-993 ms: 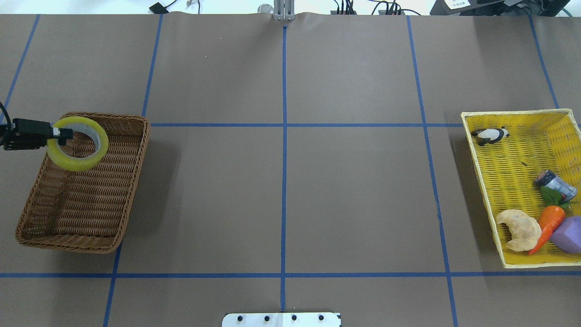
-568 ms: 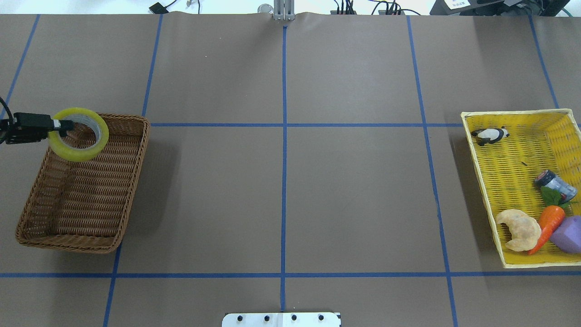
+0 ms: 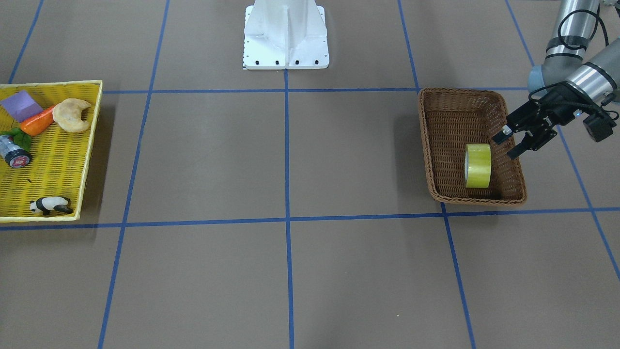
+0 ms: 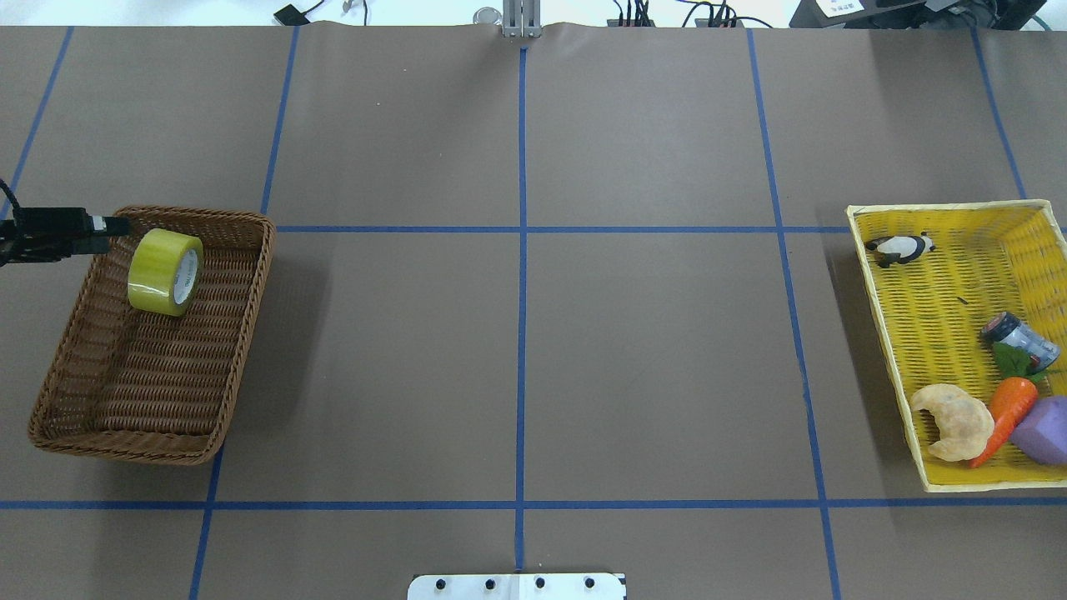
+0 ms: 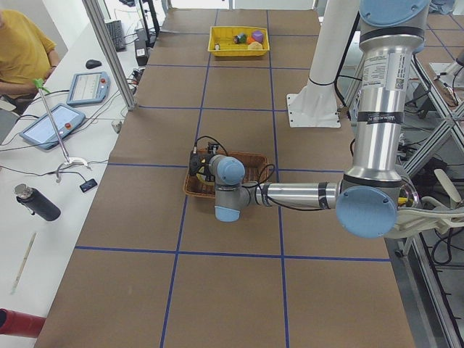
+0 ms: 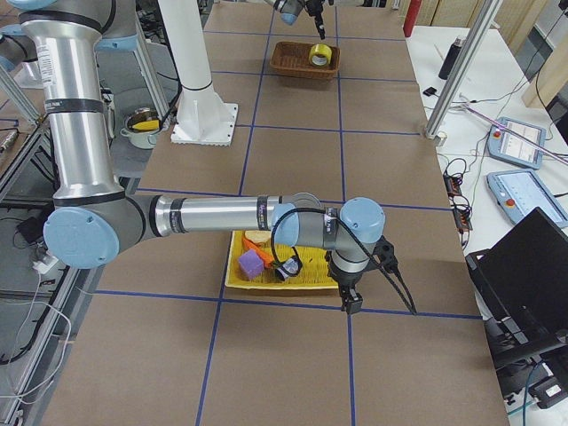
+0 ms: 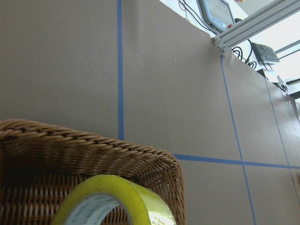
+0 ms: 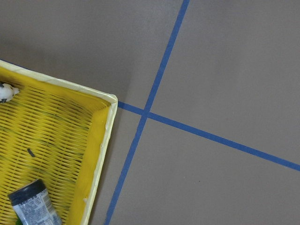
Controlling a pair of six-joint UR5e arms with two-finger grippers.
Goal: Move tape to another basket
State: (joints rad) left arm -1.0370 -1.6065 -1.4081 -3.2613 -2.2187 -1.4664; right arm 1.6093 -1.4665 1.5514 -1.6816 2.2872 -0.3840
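Observation:
The yellow-green tape [image 4: 165,260] stands on its edge inside the brown wicker basket [image 4: 265,250], near its far end. It also shows in the front view [image 3: 477,165] and at the bottom of the left wrist view [image 7: 117,204]. My left gripper [image 3: 507,144] is open and empty, just above the basket's rim [image 3: 426,145] at its outer far corner, apart from the tape. In the overhead view the left gripper [image 4: 112,233] sits at the left edge. My right gripper [image 6: 353,304] shows only in the exterior right view, beside the yellow basket; I cannot tell its state.
The yellow woven basket [image 4: 867,250] at the table's right end holds a toy panda [image 4: 899,248], a croissant [image 4: 954,421], a carrot [image 4: 1004,417], a purple block [image 4: 1046,429] and a small dark cylinder [image 4: 1019,337]. The white robot base [image 3: 286,39] stands mid-table on the robot's side.
The left gripper held the tape flat over the basket's far corner. It has opened, and the tape has dropped into the basket onto its edge. The gripper has drawn back slightly.

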